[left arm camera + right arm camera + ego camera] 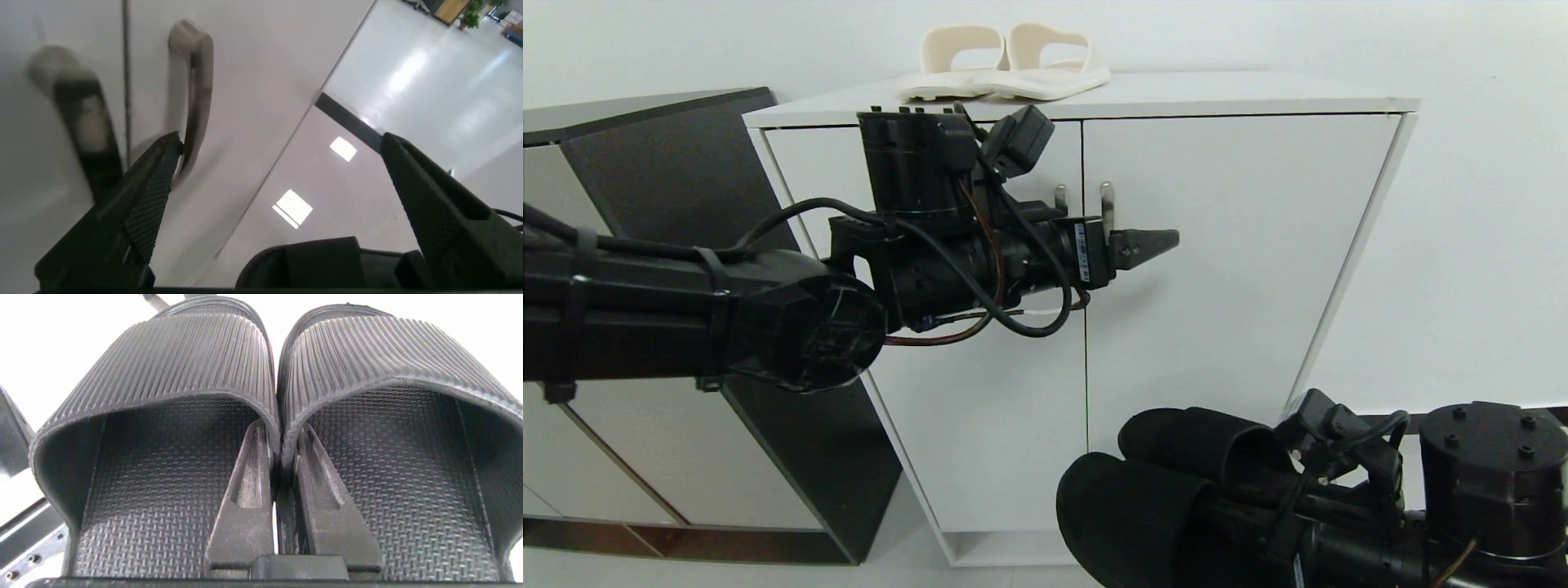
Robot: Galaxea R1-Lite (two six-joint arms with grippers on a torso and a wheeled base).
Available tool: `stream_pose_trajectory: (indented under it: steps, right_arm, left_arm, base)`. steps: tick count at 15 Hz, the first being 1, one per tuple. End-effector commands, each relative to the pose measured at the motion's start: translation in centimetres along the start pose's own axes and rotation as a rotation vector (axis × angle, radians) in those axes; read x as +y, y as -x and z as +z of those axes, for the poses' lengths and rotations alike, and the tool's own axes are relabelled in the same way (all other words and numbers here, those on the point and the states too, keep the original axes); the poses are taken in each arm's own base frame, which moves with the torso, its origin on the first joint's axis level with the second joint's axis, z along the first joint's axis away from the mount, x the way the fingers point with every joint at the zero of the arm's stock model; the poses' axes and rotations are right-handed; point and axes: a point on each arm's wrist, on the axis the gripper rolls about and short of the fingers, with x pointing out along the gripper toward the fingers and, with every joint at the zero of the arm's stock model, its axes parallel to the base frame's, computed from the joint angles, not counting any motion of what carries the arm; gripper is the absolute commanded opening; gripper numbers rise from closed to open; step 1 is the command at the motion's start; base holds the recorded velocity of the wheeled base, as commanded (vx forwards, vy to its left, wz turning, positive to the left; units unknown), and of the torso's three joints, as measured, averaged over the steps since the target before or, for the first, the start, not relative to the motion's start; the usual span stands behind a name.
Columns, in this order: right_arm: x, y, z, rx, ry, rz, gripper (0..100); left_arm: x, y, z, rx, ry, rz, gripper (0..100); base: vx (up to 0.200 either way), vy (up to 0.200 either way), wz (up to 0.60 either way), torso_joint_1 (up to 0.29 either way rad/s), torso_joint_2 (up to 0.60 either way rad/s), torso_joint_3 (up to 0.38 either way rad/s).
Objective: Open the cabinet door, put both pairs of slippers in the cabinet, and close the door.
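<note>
Nearest to me, low on the right, my right gripper carries the pair of black slippers. Its fingers are pressed narrow on the two inner walls, which are pinched together between them, one finger inside each slipper. The toes point away from me, toward the foot of the white cabinet.

Farther off and higher, my left gripper is up at the middle seam, where the two metal handles stand side by side. Its fingers are spread wide and hold nothing. One handle, I judge the right door's, lies just beside one fingertip, not yet between the two. Both doors are shut.

So the step in hand is opening the door. I should slide sideways until the handle sits squarely between my fingers, close firmly on it, then pull in an arc about the outer hinge, not straight back. I should keep the black pair low and out of the door's swing.

Farthest, the cream slippers lie on the cabinet's top, near its left end, waiting their turn.
</note>
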Motion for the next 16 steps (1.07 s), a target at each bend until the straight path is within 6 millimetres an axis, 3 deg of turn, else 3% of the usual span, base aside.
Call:
stream_pose_trajectory:
  steps: [1,2,3,9,11,16]
  right_arm:
    - [0.0,0.0,0.0,-0.001,0.000,0.001,0]
    - [0.0,0.0,0.0,-0.001,0.000,0.001,0]
    - [0.0,0.0,0.0,-0.001,0.000,0.001,0]
    - [0.7,1.6,-1.6,0.039,0.085,0.093,0]
    - [1.1,3.1,-1.9,0.018,0.098,0.213,0]
    - [1.1,3.3,-1.9,0.013,0.098,0.223,0]
  left_arm:
    - [0.6,-1.0,-0.9,0.021,0.008,0.008,100]
    - [0.7,-1.3,-1.0,0.022,0.008,0.009,100]
    - [0.7,-1.4,-1.0,0.021,0.008,0.008,0]
    - [0.2,-0.8,-0.3,0.003,0.001,0.000,0]
    - [-1.5,0.5,0.4,-0.008,-0.005,-0.029,0]
    - [-5.1,4.1,-0.6,0.026,-0.004,-0.080,0]
  base:
    - [0.000,0.000,0.00,0.000,0.00,0.000]
    - [0.000,0.000,0.00,0.000,0.00,0.000]
    - [0.000,0.000,0.00,0.000,0.00,0.000]
    - [0.000,0.000,0.00,0.000,0.00,0.000]
    - [0.000,0.000,0.00,0.000,0.00,0.000]
    - [0.000,0.000,0.00,0.000,0.00,0.000]
